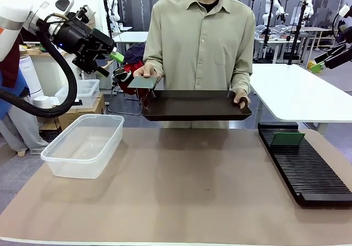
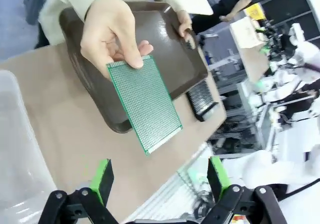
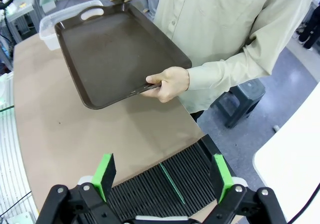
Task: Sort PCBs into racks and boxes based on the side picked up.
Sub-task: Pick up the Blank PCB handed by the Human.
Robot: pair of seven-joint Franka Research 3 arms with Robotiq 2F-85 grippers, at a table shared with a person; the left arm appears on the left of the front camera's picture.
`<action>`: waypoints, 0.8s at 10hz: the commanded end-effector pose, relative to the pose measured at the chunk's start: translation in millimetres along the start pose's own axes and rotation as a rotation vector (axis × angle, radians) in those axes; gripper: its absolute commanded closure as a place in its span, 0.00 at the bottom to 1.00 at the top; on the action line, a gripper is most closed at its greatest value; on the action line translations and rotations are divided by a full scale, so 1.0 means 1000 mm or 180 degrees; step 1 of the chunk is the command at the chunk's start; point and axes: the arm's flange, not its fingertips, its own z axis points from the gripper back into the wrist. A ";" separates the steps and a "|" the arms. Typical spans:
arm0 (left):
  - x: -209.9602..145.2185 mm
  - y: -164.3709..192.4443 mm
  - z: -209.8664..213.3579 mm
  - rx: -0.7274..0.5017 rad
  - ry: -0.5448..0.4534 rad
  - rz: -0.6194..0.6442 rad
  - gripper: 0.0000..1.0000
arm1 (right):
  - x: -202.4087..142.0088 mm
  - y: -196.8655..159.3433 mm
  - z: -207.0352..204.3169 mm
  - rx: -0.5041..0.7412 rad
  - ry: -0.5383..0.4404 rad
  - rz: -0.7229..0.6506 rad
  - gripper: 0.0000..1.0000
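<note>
Over table (image 2: 65, 129): PCB (image 2: 145, 103) ahead of spread L jaws, apart.

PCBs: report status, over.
Left gripper open, right gripper open, both empty. One PCB offered in the person's hand by the tray edge; second PCB stands in the rack. Nothing between left gripper and offered board.
</note>
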 end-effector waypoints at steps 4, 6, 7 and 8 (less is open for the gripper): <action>0.024 0.069 -0.026 -0.0889 0.0066 0.0871 0.00 | 0.001 0.001 -0.001 0.0018 0.0004 0.0000 0.00; 0.027 0.089 -0.049 -0.1201 0.0252 0.1063 0.00 | 0.001 0.001 -0.001 0.0018 0.0004 0.0000 0.00; 0.030 0.096 -0.058 -0.1321 0.0315 0.1095 0.00 | 0.001 0.001 -0.001 0.0018 0.0004 0.0000 0.00; 0.033 0.101 -0.068 -0.1433 0.0333 0.1144 0.00 | 0.001 0.001 -0.001 0.0018 0.0004 0.0000 0.00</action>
